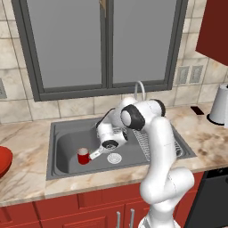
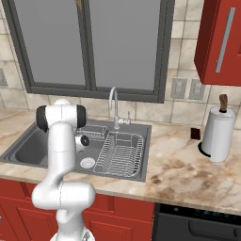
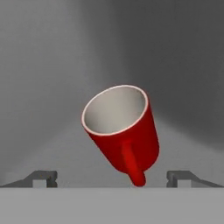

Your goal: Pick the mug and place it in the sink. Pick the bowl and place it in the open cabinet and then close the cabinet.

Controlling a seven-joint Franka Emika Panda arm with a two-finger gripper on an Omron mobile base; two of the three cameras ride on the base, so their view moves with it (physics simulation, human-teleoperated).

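Left base view: red mug [image 1: 83, 156] stands on the sink [image 1: 67, 149] floor left of the drain; end effector [image 1: 91, 155] low beside it.
Right base view: cabinet [image 2: 219, 42] upper right, arm blocks the basin.
Hand view: fingertips [image 3: 41, 177] spread wide, gripping nothing; mug apparently released, so bowl [image 1: 3, 160] on the left worktop [image 1: 26, 173] probably next.

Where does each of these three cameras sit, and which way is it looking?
Left base view: behind the arm's left, looking down at the sink and mug; arm rises lower right.
Right base view: behind its right, over the same sink and its dish rack; arm lower left.
Hand view: on the hand, looking along the open tool at the mug.
Both base views share the sink.
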